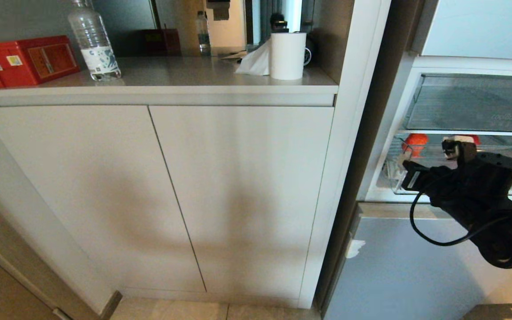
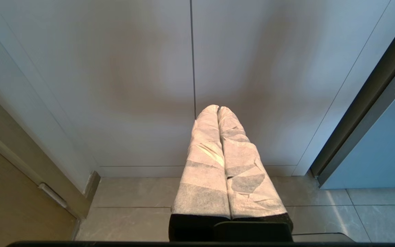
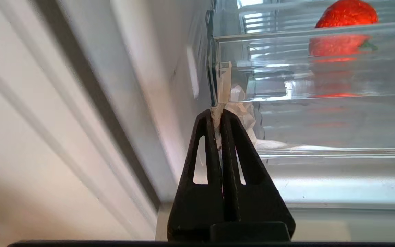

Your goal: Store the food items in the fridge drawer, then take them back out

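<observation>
1. While the left pincer (image 2: 218, 113) hangs clenched and empty before the white cabinet (image 1: 238, 186), the right arm is the nearer one.
2. The right pincer (image 3: 218, 115) is clenched on a white tape tab (image 3: 224, 87) at the fridge drawer (image 3: 321, 79) front corner.
3. Beyond it, inside the drawer, lies a red food item (image 3: 346, 13), further in and toward the drawer's middle.
</observation>
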Robot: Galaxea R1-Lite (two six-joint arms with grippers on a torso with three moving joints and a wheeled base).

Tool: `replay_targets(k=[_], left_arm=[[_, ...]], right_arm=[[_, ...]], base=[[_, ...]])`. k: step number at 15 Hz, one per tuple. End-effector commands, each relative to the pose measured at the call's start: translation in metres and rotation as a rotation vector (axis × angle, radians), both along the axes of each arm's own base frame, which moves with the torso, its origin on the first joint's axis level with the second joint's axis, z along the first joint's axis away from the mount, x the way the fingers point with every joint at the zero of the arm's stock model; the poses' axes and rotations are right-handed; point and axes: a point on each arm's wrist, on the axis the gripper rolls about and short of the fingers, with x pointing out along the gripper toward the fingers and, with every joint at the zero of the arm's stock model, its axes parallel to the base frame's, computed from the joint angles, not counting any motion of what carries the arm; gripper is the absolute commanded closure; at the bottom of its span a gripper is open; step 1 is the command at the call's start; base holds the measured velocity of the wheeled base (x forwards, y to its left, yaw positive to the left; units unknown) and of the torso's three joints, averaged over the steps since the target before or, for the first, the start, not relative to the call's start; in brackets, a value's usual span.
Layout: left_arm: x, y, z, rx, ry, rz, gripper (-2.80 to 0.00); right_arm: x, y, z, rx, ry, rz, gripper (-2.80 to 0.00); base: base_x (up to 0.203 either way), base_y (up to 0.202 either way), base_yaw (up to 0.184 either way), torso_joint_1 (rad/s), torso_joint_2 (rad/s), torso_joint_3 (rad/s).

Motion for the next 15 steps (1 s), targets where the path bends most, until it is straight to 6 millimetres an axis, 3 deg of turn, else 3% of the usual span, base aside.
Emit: replay_targets(k=[1,2,3,7,11,15], left_arm=[[0.0,0.0,0.0,0.0,0.001,0.001,0.0],[0.0,0.0,0.0,0.0,0.001,0.001,0.0],[0.0,0.0,0.0,0.0,0.0,0.001,0.0],[0.0,0.0,0.0,0.0,0.0,0.001,0.0],[0.0,0.0,0.0,0.0,0.0,0.001,0.0],[0.0,0.0,0.0,0.0,0.0,0.001,0.0]], right_arm=[[-0.04,0.0,0.016,0.0,-0.012,0.004,0.0],[-0.053,0.001,0.017,-0.001,-0.006,0.008,0.0],[-0.065,0.003,0.016,-0.001,0.007,0.013,-2.8],[-0.103,0.003,0.016,0.01,0.029,0.019,-2.8],[-0.16,0.001,0.011,0.012,0.044,0.017,-2.8],[-0.197,-0.002,0.026,0.012,-0.023,-0.04,-2.8]], base=[[0.0,0.0,0.0,0.0,0.0,0.0],[0.0,0.0,0.0,0.0,0.0,0.0],[0.0,0.0,0.0,0.0,0.0,0.0],[0.0,0.0,0.0,0.0,0.0,0.0],[0.0,0.0,0.0,0.0,0.0,0.0],[0.0,0.0,0.0,0.0,0.0,0.0]])
